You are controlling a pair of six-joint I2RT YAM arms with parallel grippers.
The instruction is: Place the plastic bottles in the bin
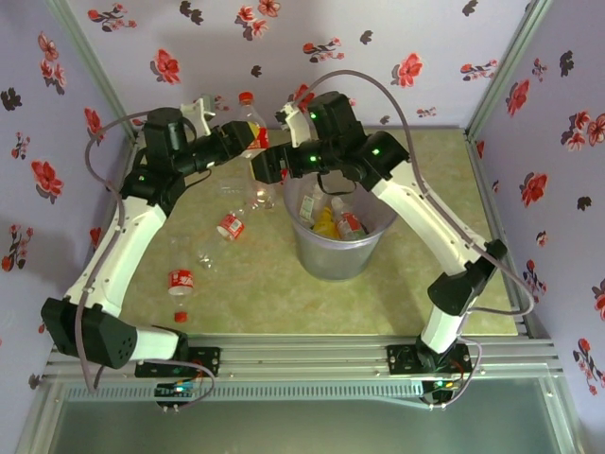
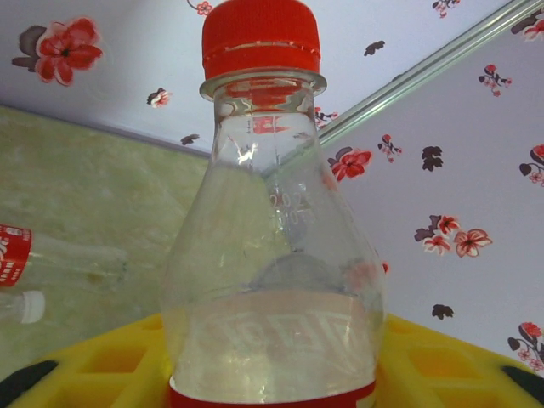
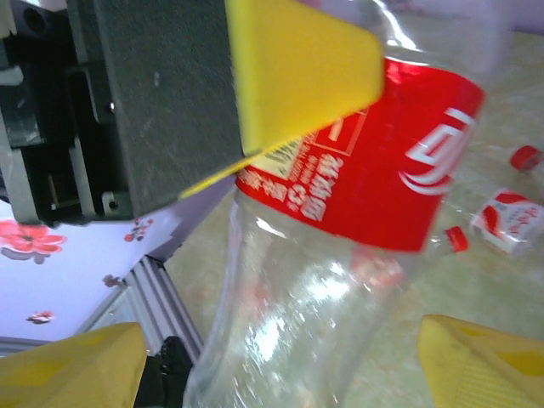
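Above the table, just left of the bin point(image 1: 331, 255), my left gripper point(image 1: 248, 142) is clamped on the label of a red-capped bottle point(image 2: 272, 255). My right gripper point(image 3: 280, 361) has its jaws apart around the clear body.

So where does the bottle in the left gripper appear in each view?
Top external: bottle upper centre-left, up-left of the bin.
Left wrist: bottle centre, upright, red cap at top.
Right wrist: bottle centre, tilted.
Shared landmark: its red label.
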